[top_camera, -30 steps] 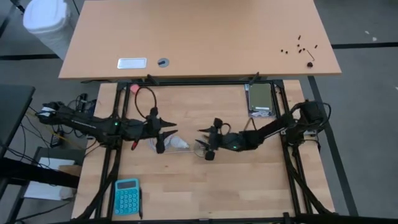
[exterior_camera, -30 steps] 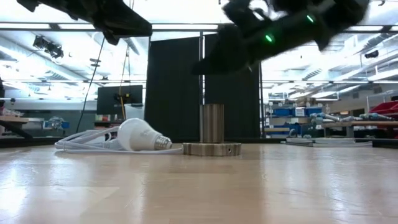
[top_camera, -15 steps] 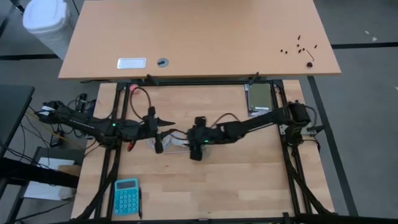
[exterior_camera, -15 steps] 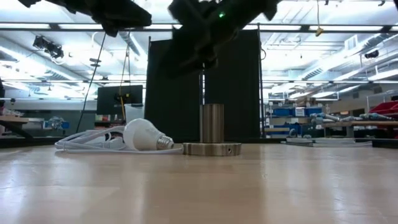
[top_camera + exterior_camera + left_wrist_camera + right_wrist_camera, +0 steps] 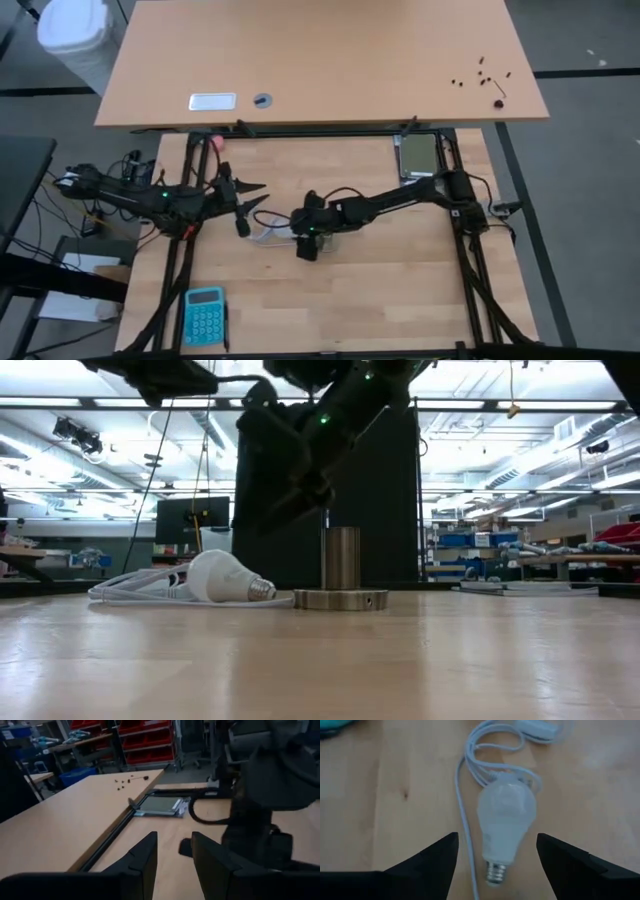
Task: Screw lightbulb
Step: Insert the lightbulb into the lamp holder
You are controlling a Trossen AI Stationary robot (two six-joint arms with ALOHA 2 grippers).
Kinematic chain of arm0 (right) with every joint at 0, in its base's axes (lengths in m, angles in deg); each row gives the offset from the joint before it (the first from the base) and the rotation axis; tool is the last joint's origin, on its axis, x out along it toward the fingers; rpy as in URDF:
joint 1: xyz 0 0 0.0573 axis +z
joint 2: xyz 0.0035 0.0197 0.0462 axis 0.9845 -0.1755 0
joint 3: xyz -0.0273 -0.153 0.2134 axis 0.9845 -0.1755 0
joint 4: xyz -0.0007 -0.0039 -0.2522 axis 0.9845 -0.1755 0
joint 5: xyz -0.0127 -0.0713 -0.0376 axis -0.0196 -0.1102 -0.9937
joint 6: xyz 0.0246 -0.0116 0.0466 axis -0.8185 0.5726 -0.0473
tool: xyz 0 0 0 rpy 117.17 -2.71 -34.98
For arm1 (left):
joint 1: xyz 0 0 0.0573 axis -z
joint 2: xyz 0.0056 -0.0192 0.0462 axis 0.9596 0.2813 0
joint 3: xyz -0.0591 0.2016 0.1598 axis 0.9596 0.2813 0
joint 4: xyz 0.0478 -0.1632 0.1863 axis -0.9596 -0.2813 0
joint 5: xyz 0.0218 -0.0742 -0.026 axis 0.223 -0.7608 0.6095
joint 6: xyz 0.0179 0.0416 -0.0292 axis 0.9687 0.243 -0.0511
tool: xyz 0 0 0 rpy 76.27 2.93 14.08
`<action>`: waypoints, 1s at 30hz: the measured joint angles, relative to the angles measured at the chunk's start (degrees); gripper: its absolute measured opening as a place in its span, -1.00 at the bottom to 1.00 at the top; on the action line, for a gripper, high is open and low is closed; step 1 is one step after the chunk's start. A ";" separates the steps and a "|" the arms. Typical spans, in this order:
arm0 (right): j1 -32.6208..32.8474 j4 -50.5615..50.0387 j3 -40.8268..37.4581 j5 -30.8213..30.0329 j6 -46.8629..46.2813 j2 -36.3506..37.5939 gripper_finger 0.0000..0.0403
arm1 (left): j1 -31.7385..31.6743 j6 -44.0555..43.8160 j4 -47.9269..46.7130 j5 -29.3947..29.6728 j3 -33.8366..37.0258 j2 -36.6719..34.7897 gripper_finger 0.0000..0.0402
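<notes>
the lightbulb lies on its side on the wooden table at centre frame in the right wrist view, over loops of white cord, screw base toward the bottom edge. the right gripper hovers above it, fingers spread wide and holding nothing. the left gripper, left of centre in the high view, is partly open and empty

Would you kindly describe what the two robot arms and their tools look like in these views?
Both arms are slim, dark and jointed. Each shows a small green light; a thin dark cable loops along the right one. The left tool and right tool each end in two black, wedge-shaped fingers tapering to points.
</notes>
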 joint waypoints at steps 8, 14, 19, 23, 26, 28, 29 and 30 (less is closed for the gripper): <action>-0.02 -3.50 5.02 0.10 1.79 -5.06 0.39 | 0.00 0.19 -3.71 2.46 -0.03 -5.21 -0.37; -0.27 -4.44 6.85 -0.09 2.21 -6.88 0.39 | 0.00 0.29 -4.32 4.88 -0.04 -7.95 -0.37; -1.13 -5.35 6.87 -0.42 1.79 -7.58 0.39 | 0.00 0.31 -4.95 9.64 -0.02 -9.64 -0.37; -1.52 -5.61 6.91 -0.53 1.80 -8.02 0.39 | 0.00 0.31 -4.90 13.05 -0.02 -10.33 -0.37; -1.85 -5.72 6.87 -0.08 2.27 -8.73 0.39 | 0.00 0.31 -4.84 14.20 -0.02 -10.38 -0.37; -2.23 -5.45 6.87 1.23 2.81 -9.33 0.39 | 0.00 0.31 -4.92 14.39 -0.02 -10.34 -0.37; -2.38 -6.00 6.85 2.04 3.10 -9.46 0.38 | -0.02 0.31 -4.92 14.40 -0.02 -10.34 -0.37; -2.53 -6.26 6.80 2.52 3.30 -9.54 0.37 | -0.01 0.31 -4.88 14.40 -0.02 -10.36 -0.37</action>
